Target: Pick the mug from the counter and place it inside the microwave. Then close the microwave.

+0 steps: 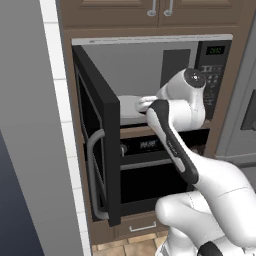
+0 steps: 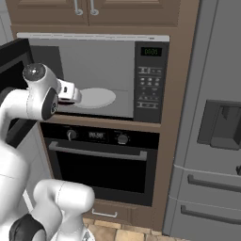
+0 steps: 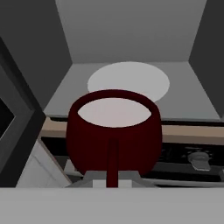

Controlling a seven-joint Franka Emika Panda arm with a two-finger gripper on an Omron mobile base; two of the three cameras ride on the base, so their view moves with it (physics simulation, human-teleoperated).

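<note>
The dark red mug (image 3: 113,131) with its white inside hangs upright close in front of the hand camera, its handle facing me. My gripper (image 1: 131,105) is shut on it, and the fingertips show on either side of its handle. The microwave (image 2: 150,80) stands open, its black door (image 1: 95,135) swung out to the left. My hand (image 2: 69,92) is at the mouth of the grey cavity, just over the front sill. The white round turntable (image 3: 129,81) lies bare a little beyond the mug. The counter is out of view.
A black oven (image 2: 101,164) with knobs and a horizontal handle sits right under the microwave. Brown cabinets (image 2: 89,9) close the space above. A grey fridge (image 2: 212,141) stands to the right, and a grey wall (image 1: 30,125) to the left of the open door.
</note>
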